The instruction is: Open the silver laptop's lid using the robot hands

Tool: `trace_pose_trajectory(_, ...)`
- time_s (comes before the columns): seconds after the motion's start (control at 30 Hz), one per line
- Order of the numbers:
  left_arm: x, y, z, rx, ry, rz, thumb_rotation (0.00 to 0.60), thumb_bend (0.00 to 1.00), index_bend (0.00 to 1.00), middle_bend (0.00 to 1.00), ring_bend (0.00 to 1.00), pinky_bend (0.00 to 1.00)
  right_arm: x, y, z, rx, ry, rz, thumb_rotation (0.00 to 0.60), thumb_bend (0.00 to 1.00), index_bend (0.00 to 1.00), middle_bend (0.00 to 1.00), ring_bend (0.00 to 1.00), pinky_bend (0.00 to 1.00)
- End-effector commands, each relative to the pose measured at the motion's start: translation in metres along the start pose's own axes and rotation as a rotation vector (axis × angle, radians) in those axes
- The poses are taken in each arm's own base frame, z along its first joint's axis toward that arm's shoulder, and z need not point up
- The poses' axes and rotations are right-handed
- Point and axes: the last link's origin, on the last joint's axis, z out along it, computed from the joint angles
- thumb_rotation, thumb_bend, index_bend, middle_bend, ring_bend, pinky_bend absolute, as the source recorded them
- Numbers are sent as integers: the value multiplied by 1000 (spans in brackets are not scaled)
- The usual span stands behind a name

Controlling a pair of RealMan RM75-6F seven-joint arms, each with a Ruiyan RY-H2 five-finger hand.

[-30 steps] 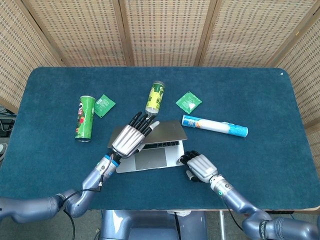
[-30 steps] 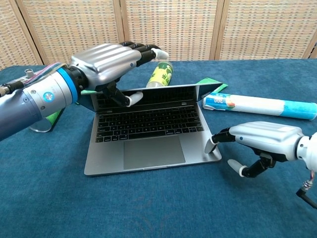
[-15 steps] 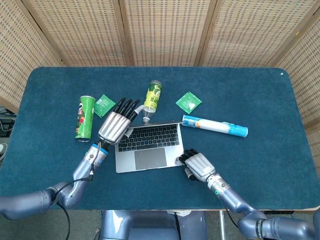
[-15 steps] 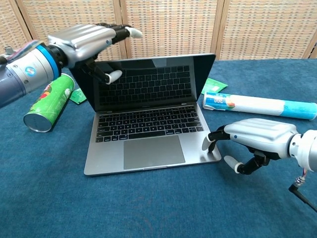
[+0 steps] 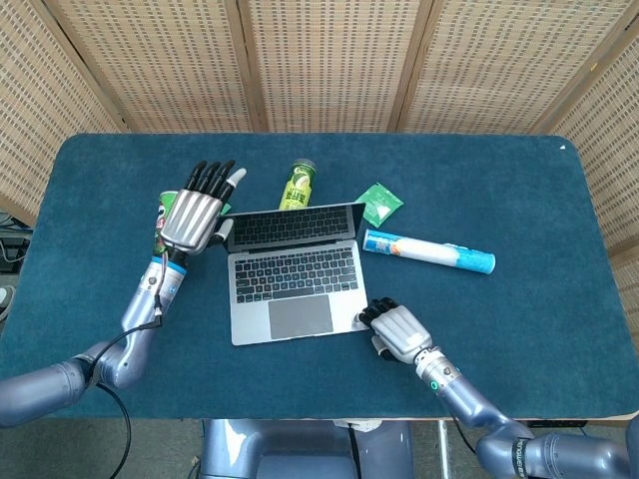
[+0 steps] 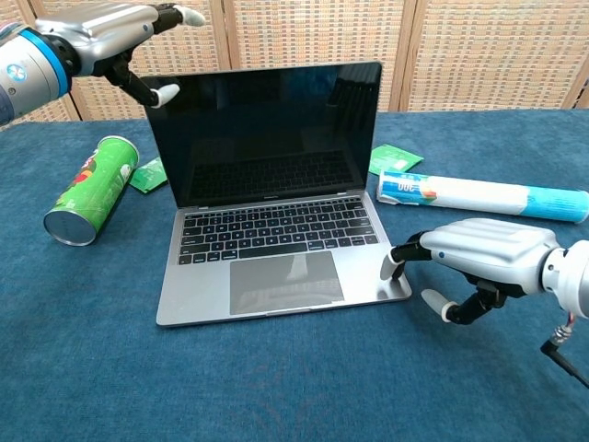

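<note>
At upper left of the chest view my left hand (image 6: pixel 106 32) hangs beside the lid's top corner, fingers spread, holding nothing. The silver aluminium laptop (image 6: pixel 276 230) sits at frame centre, lid upright. I judge the thin lid stiff and slick: handle it by an edge, never the glass. At lower right, my right hand (image 6: pixel 483 258) grips nothing; its fingertips press the base corner.

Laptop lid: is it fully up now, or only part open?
Open. The silver laptop's lid stands roughly upright in the chest view, its dark screen facing the camera, keyboard fully exposed. The left hand is at the lid's upper corner.
</note>
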Motion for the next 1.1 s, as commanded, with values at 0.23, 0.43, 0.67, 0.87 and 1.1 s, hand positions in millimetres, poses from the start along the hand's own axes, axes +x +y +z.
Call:
trace_pose_trajectory(0.23,-4,-14,13,20,-20,76,600,434,0,0,0,0,1,-4,1,3,5,-30,600,792,266,334,176,206)
trace_pose_trajectory(0.43,-8,-16,20,13,-14,76,600,434,0,0,0,0,3,-4,2,-9,2,-36,600,792,266,334,176,206)
trace_pose_trajectory(0.67,-11,-17,22,2,-10,89,600,434,0,0,0,0,4,-7,1,-8,5,-38,600,788,267,334,177,206)
trace_pose_trajectory(0.87,-6,-22,16,-33,23,67,600,433,0,0,0,0,8,-11,0,-2,30,-30,600,766,267,335,177,206)
trace_pose_trajectory(1.1,18,-23,-1,-116,90,76,600,433,0,0,0,0,25,-14,-3,21,114,3,600,766,267,334,177,209)
